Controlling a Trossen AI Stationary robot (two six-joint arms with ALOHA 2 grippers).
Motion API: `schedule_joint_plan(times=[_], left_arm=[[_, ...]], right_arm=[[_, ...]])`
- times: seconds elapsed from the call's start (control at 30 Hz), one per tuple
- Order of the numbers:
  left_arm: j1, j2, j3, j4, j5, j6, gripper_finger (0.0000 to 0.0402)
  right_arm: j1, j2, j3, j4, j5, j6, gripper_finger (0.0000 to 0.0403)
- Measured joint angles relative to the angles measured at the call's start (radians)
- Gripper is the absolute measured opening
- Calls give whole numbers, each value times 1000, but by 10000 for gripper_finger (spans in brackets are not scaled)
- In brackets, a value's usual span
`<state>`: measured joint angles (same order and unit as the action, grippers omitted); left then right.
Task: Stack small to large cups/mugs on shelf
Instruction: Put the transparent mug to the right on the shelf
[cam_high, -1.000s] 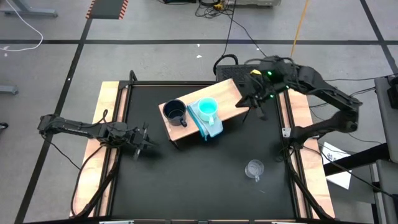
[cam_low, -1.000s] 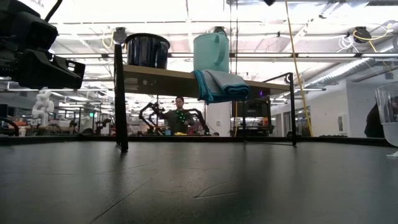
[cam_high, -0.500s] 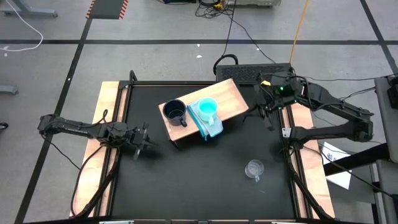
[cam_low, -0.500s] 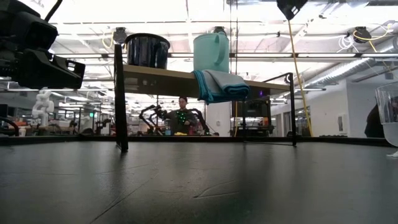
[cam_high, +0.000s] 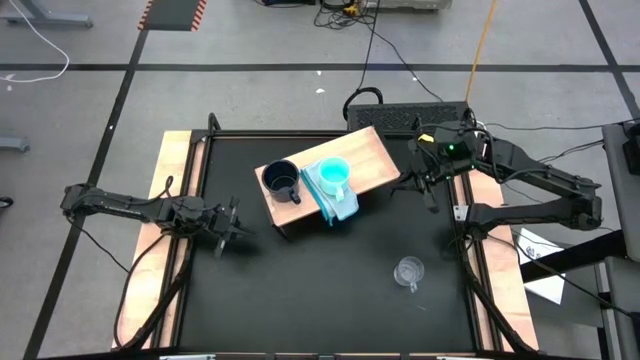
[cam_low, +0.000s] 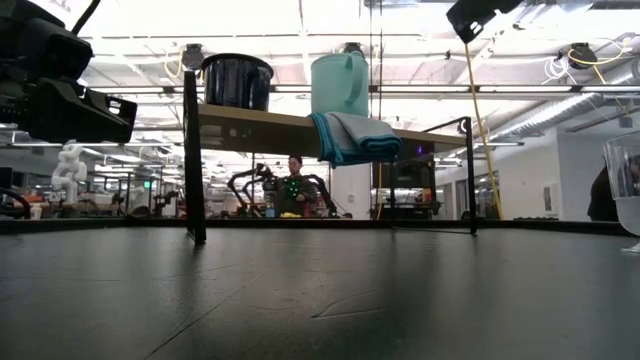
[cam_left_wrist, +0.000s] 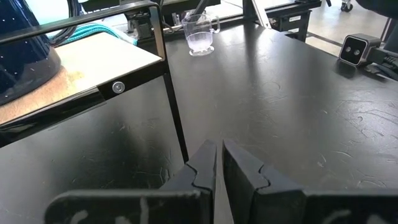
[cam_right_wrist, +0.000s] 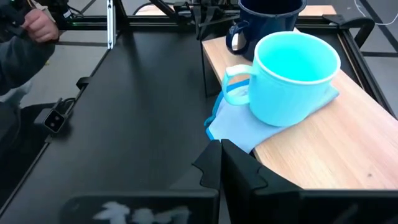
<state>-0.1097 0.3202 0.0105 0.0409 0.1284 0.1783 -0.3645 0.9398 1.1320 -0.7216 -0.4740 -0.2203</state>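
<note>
Tan wooden shelf (cam_high: 365, 160) raised on dark legs near the back of the black counter (cam_high: 320, 300), set at a slant in the overhead view. On it, a dark navy mug (cam_high: 281, 180) toward the left end, upright, handle facing the front. Just beside that, a turquoise cup (cam_high: 334, 174), upright, standing on a pale blue folded cloth (cam_high: 343, 206) that hangs over the shelf's front edge. Clear glass mug (cam_high: 408, 271) down on the counter, well apart from the shelf, toward the front right, upright and empty. Right gripper (cam_high: 424, 182) held in the air just off the shelf's right end, above the counter's right edge; fingers (cam_right_wrist: 214, 163) pressed together with almost no gap, holding nothing, aimed toward the turquoise cup. Left gripper (cam_high: 234, 228) low at the counter's left side, near the shelf's front left leg; fingers (cam_left_wrist: 208, 163) likewise closed to a thin slit, empty. Beyond the counter, a person in the room, far off.
</note>
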Motion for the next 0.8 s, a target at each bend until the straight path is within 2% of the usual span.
schedule_joint_plan(times=[0.27,0.8], left_arm=[[0,0,0,0,-1,0,31],[0,0,0,-1,-2,1,31]], right_arm=[[28,-43,-39,34,0,13,0],[136,-312,-380,282,1,130,0]])
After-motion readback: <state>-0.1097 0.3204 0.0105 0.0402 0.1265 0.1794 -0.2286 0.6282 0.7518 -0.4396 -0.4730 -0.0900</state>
